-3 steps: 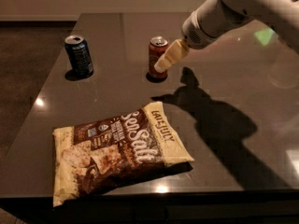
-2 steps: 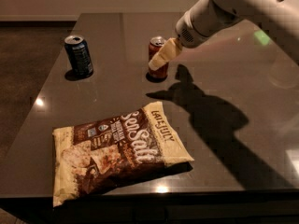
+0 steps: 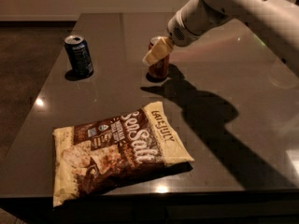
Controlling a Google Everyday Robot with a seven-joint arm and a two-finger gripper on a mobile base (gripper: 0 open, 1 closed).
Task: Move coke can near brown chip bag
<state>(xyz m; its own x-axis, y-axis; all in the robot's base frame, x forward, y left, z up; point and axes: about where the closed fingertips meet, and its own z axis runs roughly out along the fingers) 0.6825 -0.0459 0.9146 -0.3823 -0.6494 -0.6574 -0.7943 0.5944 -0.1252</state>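
The gripper (image 3: 158, 51) was at the coke can (image 3: 161, 70) top, not yet holding it. The can stood on the desk (image 3: 117, 94), well apart from the brown chip bag (image 3: 119, 155) lying nearer the camera than the gripper; the move was not yet made.

cans 2: coke can (image 3: 161, 70), blue can (image 3: 79, 56) | brown chip bag (image 3: 117, 155) 1 | pincer (image 3: 156, 55) 1, at coke can

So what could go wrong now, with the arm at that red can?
The gripper sits high at the upright coke can, so a sideways nudge might tip it over. The brown chip bag lies near the table edge; a can pushed into it could shove it off.
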